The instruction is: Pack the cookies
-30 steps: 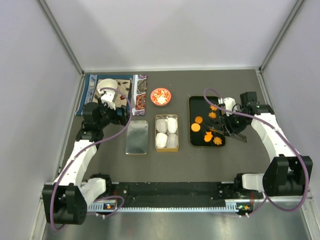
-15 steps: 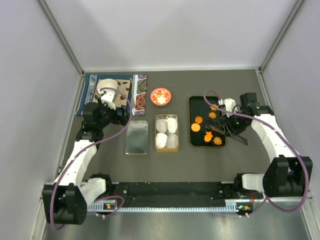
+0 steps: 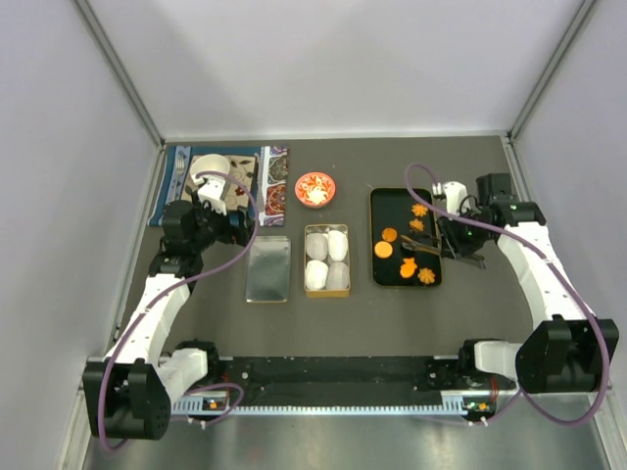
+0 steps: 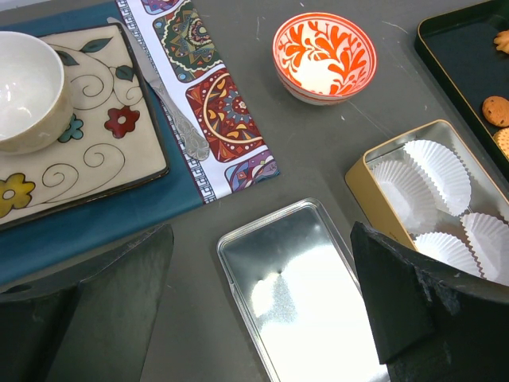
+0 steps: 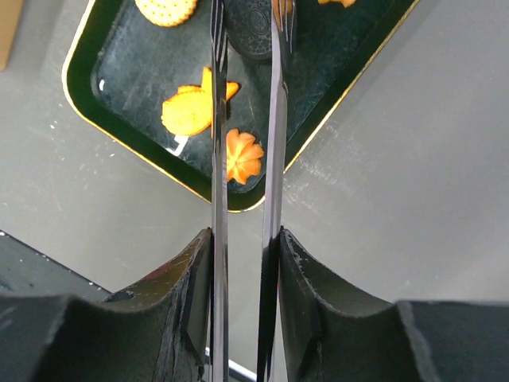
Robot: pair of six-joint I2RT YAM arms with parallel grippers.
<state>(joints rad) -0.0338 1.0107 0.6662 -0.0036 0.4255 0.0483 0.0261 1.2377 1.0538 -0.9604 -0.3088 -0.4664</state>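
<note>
Right gripper (image 5: pixel 245 239) is clamped on metal tongs (image 5: pixel 274 143), whose blades run straight out over the black tray (image 5: pixel 119 72). The cookies (image 3: pixel 389 235) lie flat in that tray. The black round cookie (image 5: pixel 250 32) sits between the tong tips; whether they touch it cannot be told. The leaf-shaped cookie (image 5: pixel 187 111) lies crosswise beneath one blade. Left gripper (image 4: pixel 261 270) stands wide apart, holding nothing.

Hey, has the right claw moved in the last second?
Yes. The right claw, gripping tongs, shifted slightly toward the far end of the black tray.
</note>
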